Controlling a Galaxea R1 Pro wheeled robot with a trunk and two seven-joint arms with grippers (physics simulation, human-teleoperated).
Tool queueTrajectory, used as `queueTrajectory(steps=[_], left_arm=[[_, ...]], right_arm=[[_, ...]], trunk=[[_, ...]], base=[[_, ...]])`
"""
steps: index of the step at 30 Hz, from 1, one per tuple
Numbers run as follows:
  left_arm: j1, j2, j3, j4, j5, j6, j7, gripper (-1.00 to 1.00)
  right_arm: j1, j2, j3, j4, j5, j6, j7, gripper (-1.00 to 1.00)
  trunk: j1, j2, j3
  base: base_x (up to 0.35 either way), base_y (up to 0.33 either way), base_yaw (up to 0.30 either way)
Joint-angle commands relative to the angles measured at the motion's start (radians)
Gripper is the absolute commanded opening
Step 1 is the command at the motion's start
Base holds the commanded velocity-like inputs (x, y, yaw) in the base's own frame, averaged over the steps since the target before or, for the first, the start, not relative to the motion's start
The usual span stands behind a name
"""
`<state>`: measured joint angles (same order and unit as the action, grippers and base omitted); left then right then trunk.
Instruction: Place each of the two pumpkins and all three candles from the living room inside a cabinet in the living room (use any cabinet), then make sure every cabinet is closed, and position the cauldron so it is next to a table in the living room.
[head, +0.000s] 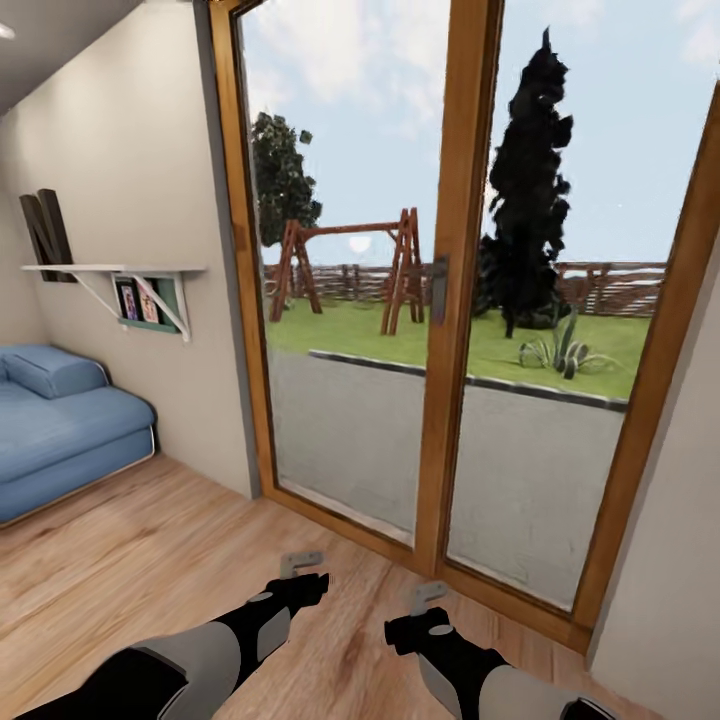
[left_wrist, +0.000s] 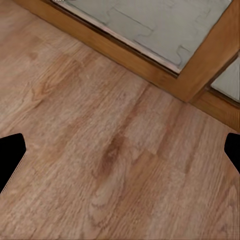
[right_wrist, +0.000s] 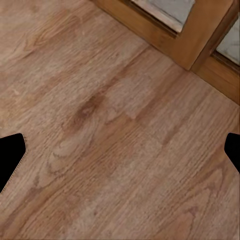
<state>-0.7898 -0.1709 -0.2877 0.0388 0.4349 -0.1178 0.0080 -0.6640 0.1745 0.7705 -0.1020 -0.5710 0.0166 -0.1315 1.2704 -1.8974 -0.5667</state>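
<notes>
The pumpkins, candles, cabinet, cauldron and table are out of view. I face a tall wood-framed glass door (head: 455, 300) with a garden behind it. My left gripper (head: 302, 563) hangs low over the wooden floor (head: 150, 540), open and empty. My right gripper (head: 430, 595) is beside it, also open and empty. In the left wrist view the left gripper (left_wrist: 120, 155) has its dark fingertips (left_wrist: 11, 155) far apart over bare planks. In the right wrist view the right gripper (right_wrist: 120, 155) is just as wide, with nothing between its fingertips (right_wrist: 11, 157).
A blue sofa (head: 60, 425) stands at the left against the beige wall (head: 130, 200). Above it a white shelf (head: 115, 270) carries books and dark letters. The door's wooden sill (left_wrist: 150, 70) runs close ahead of both grippers. A wall (head: 670, 560) closes the right side.
</notes>
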Motion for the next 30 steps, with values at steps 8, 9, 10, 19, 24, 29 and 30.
queueTrajectory(steps=[8,9,10,19,24,29,30], left_arm=[[-0.002,-0.001,-0.008,0.004,0.007,-0.006,0.001,1.0],[-0.002,-0.001,-0.008,0.004,0.007,-0.006,0.001,1.0],[-0.002,-0.001,-0.008,0.004,0.007,-0.006,0.001,1.0],[-0.002,-0.001,-0.008,0.004,0.007,-0.006,0.001,1.0],[-0.002,-0.001,-0.008,0.004,0.007,-0.006,0.001,1.0],[-0.002,-0.001,-0.008,0.004,0.007,-0.006,0.001,1.0],[-0.002,-0.001,-0.008,0.004,0.007,-0.006,0.001,1.0]], right_arm=[[-0.001,0.0,0.007,-0.001,-0.006,0.002,-0.005,1.0],[0.0,0.0,0.007,-0.001,-0.006,0.002,-0.005,1.0],[0.0,0.0,0.007,-0.001,-0.006,0.002,-0.005,1.0],[0.0,0.0,0.007,-0.001,-0.006,0.002,-0.005,1.0],[-0.001,0.0,0.007,-0.001,-0.006,0.002,-0.005,1.0],[0.0,0.0,0.007,-0.001,-0.006,0.002,-0.005,1.0],[0.0,0.0,0.007,-0.001,-0.006,0.002,-0.005,1.0]], trunk=[[0.0,-0.001,0.001],[0.0,-0.001,0.001],[0.0,-0.001,0.001],[0.0,-0.001,0.004],[0.0,-0.001,0.007],[0.0,-0.001,0.01],[0.0,-0.001,0.01]], base=[[0.01,-0.006,0.158],[0.001,-0.001,0.022],[0.009,0.0,0.014],[0.191,-0.132,0.136],[0.247,-0.18,0.249],[0.249,-0.182,0.254],[0.247,-0.182,0.255]])
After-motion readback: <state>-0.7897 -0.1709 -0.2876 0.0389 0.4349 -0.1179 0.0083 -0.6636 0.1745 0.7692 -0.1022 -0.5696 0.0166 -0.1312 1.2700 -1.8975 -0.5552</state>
